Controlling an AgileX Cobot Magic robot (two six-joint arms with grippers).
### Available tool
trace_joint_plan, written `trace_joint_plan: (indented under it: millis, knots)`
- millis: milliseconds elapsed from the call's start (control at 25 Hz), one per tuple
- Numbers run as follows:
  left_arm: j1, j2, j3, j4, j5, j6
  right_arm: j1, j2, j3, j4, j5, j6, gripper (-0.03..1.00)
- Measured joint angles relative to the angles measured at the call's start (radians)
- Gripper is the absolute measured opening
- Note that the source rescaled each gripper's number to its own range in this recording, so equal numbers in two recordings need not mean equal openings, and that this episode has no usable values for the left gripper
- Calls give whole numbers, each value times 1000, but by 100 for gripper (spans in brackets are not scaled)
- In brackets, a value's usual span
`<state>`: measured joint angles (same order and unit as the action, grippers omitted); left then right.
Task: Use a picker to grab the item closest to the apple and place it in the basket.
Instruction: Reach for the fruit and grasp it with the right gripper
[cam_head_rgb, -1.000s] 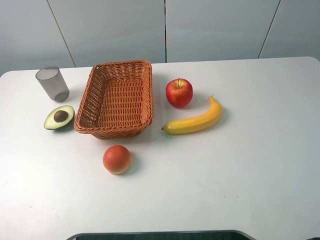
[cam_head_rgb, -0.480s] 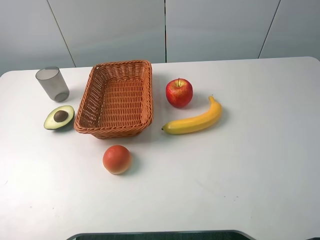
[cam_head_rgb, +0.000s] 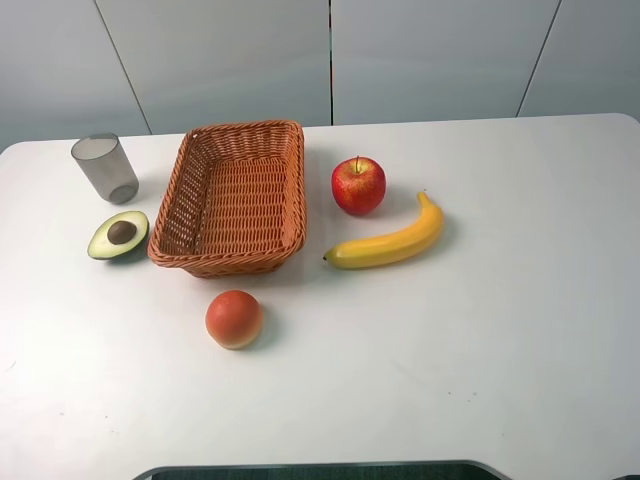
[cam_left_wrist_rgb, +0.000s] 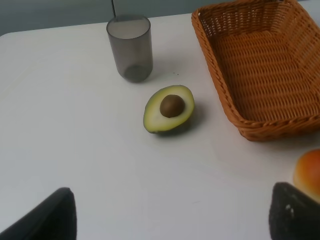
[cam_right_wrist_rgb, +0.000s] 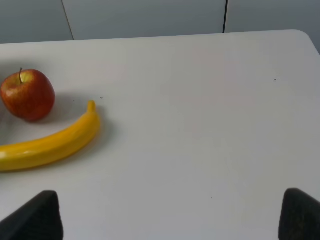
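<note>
Nothing has moved since the earlier frames: every object lies where it did, and neither arm has come into the overhead view. So the task reads as not yet begun.

The desk (cam_head_rgb: 500, 340) carries everything. The basket (cam_head_rgb: 230, 262), the destination, sits just to the left of the apple (cam_head_rgb: 358, 186) as the overhead view shows it, and it holds nothing. The banana (cam_head_rgb: 388, 243) lies flat on the desk just beside the apple, curving round its near-right side without touching it. By my reading it is the item closest to the apple, and so the one to fetch. Nothing grips it.

The round orange-red fruit (cam_head_rgb: 234, 319) sits well apart from the apple, off the basket's near corner. The avocado half (cam_head_rgb: 119, 235) and the grey cup (cam_head_rgb: 104, 168) lie farther still, on the side of the basket away from the apple.

The left gripper (cam_left_wrist_rgb: 170, 217) is spread wide and holds nothing. It looks over the avocado half and cup, with the basket between it and the apple. The right gripper (cam_right_wrist_rgb: 167, 217) is also wide and empty, and it faces the apple and banana from well apart.

Every step remains — approach the banana, close on it, lift it over the basket's apple-side rim, release. The right arm looks the better placed to do it.
</note>
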<state>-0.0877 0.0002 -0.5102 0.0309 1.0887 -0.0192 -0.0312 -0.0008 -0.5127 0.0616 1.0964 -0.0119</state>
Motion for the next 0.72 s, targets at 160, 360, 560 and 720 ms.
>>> trace_joint_plan:
  millis: [160,360,560,720]
  knots:
    - [0,0,0,0,0,0,0,0,0,0,0,0,88]
    - [0,0,0,0,0,0,0,0,0,0,0,0,88]
    - [0,0,0,0,0,0,0,22,0,2,-2,-2,88]
    - [0,0,0,0,0,0,0,177,-34,8,-7,-73,88]
